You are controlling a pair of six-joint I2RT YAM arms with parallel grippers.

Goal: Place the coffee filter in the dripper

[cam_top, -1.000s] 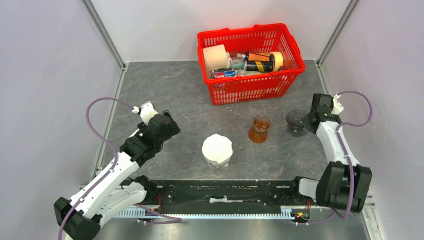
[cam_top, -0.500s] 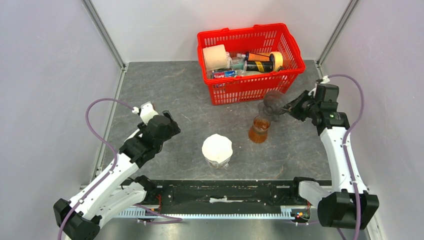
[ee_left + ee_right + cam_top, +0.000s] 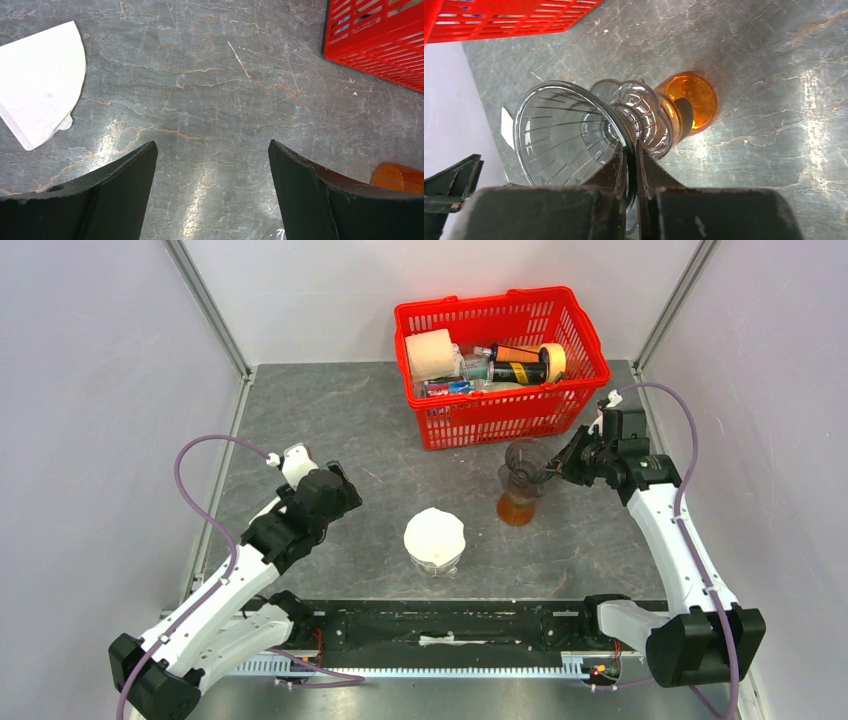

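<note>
Two grippers are showing from the top camera. The right gripper (image 3: pixel 558 464) is pinching the rim of a smoky-grey dripper (image 3: pixel 524 460), holding it tipped and off the worktop (image 3: pixel 340 410). A tumbler (image 3: pixel 518 502) of brown liquid is standing right by that dripper, overlapping it in this view. The red basket (image 3: pixel 500 420) is sitting just beyond this gripper. The left gripper (image 3: pixel 338 483) is hovering well apart from all of that. A short jar (image 3: pixel 438 564), clear glass, is standing to the left gripper's right, nearer the arm bases. The white coffee filter (image 3: pixel 434 534) is resting on top of it, covering its mouth; how deep it is sitting, cannot tell.

Left wrist: the jaws are standing wide apart with nothing between them, only bare grey worktop ahead. A flat white paper fan (image 3: pixel 40 85) is lying ahead-left of the fingers, the basket corner ahead-right, and the tumbler's orange edge is showing at far right.

Right wrist: the fingers are clamping together on the dripper's thin wall, with its ribbed inside facing left of the gripper. The tumbler is showing just past the dripper's scalloped foot; touching or apart, cannot tell.
</note>
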